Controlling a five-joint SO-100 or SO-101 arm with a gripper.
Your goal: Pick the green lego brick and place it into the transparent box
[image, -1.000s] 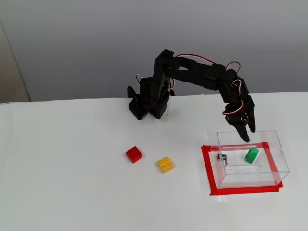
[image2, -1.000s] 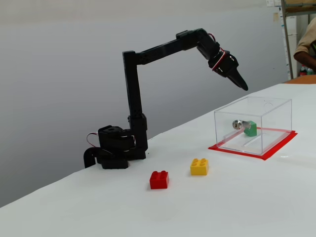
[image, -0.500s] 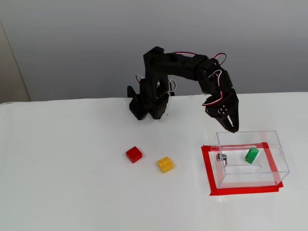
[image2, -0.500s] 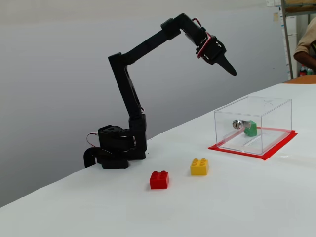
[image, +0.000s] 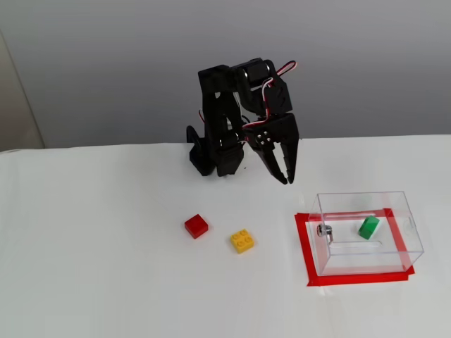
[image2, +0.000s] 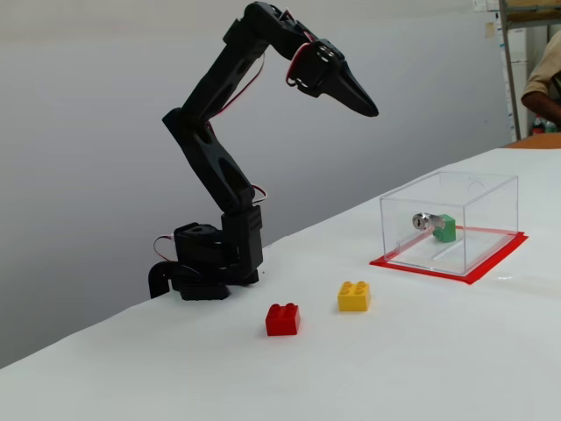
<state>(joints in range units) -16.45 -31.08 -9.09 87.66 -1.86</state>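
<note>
The green lego brick point(image: 368, 227) lies tilted inside the transparent box point(image: 359, 196), beside the small metal fitting on the box wall. Both fixed views show it there, the green lego brick point(image2: 445, 228) sitting behind the clear wall of the transparent box point(image2: 473, 189). My gripper point(image: 289, 179) hangs high in the air to the left of the box, well clear of it, fingers pointing down. A narrow gap shows between the fingers and nothing is in them. From the side, the gripper point(image2: 372, 110) reads as one dark pointed tip.
A red brick point(image: 196, 225) and a yellow brick point(image: 242, 241) lie on the white table left of the box. Red tape point(image: 303, 246) frames the box. The arm's base point(image: 211, 158) stands at the back. A person's arm point(image2: 543, 79) shows at the right edge.
The arm has folded back toward its base, carrying the empty gripper up and left, away from above the box. The green brick stays in the box.
</note>
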